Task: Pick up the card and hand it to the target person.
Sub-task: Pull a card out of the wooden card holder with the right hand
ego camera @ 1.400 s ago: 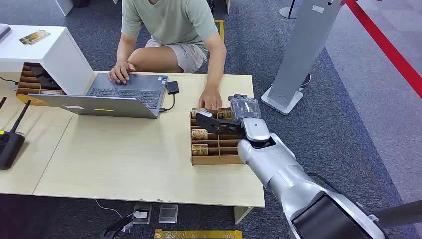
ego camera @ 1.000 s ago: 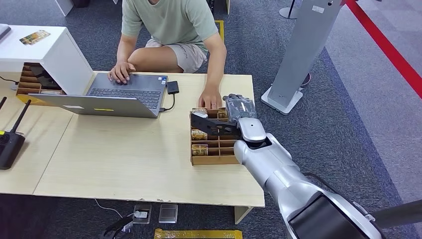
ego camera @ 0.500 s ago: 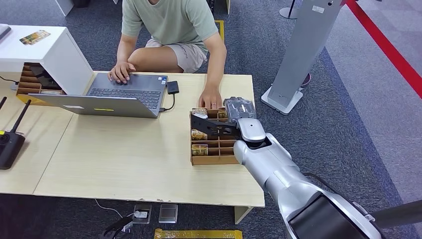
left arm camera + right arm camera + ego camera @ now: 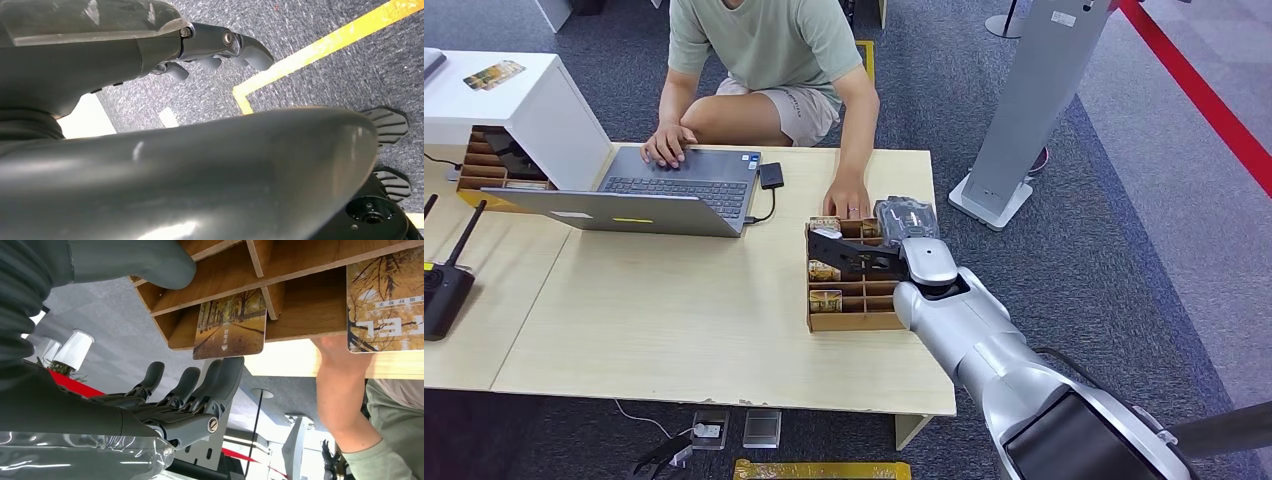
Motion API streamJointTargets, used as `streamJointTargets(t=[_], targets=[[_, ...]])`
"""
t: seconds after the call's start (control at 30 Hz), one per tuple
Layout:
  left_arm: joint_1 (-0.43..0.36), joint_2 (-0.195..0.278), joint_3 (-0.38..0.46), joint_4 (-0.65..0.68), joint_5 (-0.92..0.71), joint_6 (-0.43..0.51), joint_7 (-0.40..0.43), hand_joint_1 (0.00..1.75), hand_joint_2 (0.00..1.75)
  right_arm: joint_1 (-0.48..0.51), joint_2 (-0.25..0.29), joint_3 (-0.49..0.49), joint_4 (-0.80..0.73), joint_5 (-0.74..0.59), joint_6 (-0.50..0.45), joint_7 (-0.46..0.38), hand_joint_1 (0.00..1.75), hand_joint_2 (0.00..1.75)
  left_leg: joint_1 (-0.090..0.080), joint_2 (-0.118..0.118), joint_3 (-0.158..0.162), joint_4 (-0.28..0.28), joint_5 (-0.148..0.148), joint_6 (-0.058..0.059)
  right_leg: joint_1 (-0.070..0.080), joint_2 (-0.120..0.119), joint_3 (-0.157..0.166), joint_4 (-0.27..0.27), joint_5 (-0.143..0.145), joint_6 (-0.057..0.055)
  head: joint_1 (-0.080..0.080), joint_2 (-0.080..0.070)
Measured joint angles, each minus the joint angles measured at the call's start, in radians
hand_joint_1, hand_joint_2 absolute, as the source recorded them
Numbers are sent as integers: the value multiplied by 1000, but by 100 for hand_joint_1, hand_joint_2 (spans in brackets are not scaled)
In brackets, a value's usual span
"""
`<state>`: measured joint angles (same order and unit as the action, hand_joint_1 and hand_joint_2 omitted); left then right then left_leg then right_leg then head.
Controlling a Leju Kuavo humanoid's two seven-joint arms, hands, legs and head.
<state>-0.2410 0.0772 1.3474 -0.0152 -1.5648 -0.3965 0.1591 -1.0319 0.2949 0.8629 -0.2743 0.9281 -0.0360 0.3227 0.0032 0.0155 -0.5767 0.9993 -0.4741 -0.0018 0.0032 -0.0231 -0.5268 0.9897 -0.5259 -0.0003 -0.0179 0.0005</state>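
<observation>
1. The right hand (image 4: 902,222) reaches over the far right corner of a wooden card rack (image 4: 854,318) that stands on the desk (image 4: 674,310).
2. In the right wrist view its dark fingers (image 4: 220,385) are spread apart and extended, with the thumb (image 4: 150,262) on the other side of the rack; nothing is pinched between them.
3. A card (image 4: 231,325) printed with an autumn tree avenue stands in one slot of the rack, its edge sticking out just beside the fingertips; whether they touch it I cannot tell.
4. A second card (image 4: 385,310) with a similar print sits in a neighbouring slot.
5. In the head view, two more cards (image 4: 825,271) stand in the slots on the rack's left side.
6. A person in a green shirt (image 4: 769,40) sits across the desk, one hand (image 4: 848,200) resting on the desk just beside the rack's far edge, the other on an open laptop (image 4: 674,190).
7. The left hand (image 4: 220,47) hangs over grey carpet with a yellow line (image 4: 320,50), fingers loosely curled and holding nothing.
</observation>
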Motion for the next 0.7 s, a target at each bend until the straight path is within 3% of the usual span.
streamJointTargets(t=[0.3,0.43,0.57,0.7], targets=[[-2,-1,0,0,0,-1,4,0,0,0,-1,0,0,2,-10,0,78,175,0,0,0,0,0,0,0,0,0,0,0,0,0,0],[-7,-2,-5,0,0,-3,11,0,0,0,-5,0,0,2,-19,0,143,175,0,0,0,0,0,0,0,0,0,0,0,0,0,0],[-11,-4,-12,0,0,-4,17,0,0,0,-10,0,0,3,-41,0,168,175,0,0,0,0,0,0,0,0,0,0,0,0,0,0],[-13,-4,-18,0,0,-5,17,0,0,-1,-12,0,0,4,-49,0,174,175,0,0,0,0,0,0,0,0,0,0,0,0,0,0]])
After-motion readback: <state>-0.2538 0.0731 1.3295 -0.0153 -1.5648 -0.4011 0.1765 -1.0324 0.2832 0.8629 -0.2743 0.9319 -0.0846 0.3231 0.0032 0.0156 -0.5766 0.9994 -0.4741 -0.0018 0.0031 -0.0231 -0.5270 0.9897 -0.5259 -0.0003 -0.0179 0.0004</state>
